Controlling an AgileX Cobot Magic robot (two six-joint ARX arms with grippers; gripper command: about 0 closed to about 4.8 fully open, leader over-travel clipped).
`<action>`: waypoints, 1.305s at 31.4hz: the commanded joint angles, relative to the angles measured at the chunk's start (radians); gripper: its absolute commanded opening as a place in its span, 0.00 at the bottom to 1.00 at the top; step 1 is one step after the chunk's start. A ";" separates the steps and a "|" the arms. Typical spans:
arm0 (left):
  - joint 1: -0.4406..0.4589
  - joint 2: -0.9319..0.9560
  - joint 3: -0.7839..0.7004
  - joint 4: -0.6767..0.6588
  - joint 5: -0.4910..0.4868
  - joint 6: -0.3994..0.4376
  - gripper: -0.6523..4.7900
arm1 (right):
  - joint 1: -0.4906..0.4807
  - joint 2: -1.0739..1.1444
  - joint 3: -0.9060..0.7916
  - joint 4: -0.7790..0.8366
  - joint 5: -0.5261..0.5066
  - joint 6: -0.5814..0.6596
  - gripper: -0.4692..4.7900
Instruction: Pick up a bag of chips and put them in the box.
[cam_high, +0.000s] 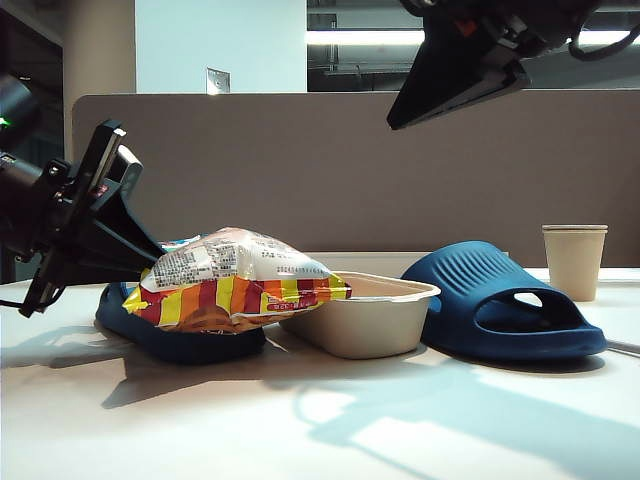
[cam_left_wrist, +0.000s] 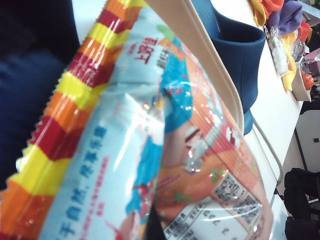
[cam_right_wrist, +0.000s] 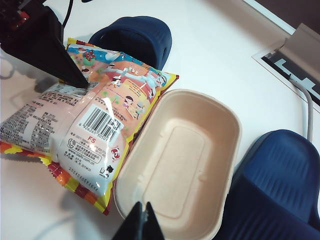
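Red, yellow and orange stripes run along the edge of the puffy, crinkly bag of chips (cam_high: 235, 282), and you can see it lying across a dark blue rubber slipper (cam_high: 170, 335) with one end resting on the rim of the shallow beige pulp box (cam_high: 372, 318). Your left hand (cam_right_wrist: 80, 80) is squeezed shut on the bag of chips, pinching its top near the far end from the box (the left wrist camera is filled with shiny wrapper). Your right hand (cam_right_wrist: 142, 220) hangs high above the box with its two dark fingertips pressed together, holding nothing. Nothing is inside the box. A second blue slipper (cam_high: 500, 305) sits just beside the box on the other side. A tall tan paper cup (cam_high: 574, 260) stands farther back on the white tabletop (cam_high: 300, 420).
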 joint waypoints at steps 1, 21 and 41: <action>-0.003 0.003 0.000 -0.001 -0.003 -0.001 0.11 | 0.002 -0.002 0.005 0.016 -0.002 -0.002 0.08; -0.002 -0.029 0.001 0.187 0.118 -0.183 0.11 | 0.001 -0.002 0.005 -0.006 0.006 -0.003 0.08; -0.154 0.016 0.001 0.720 0.003 -0.452 0.11 | 0.000 -0.055 0.005 0.041 0.166 -0.055 0.08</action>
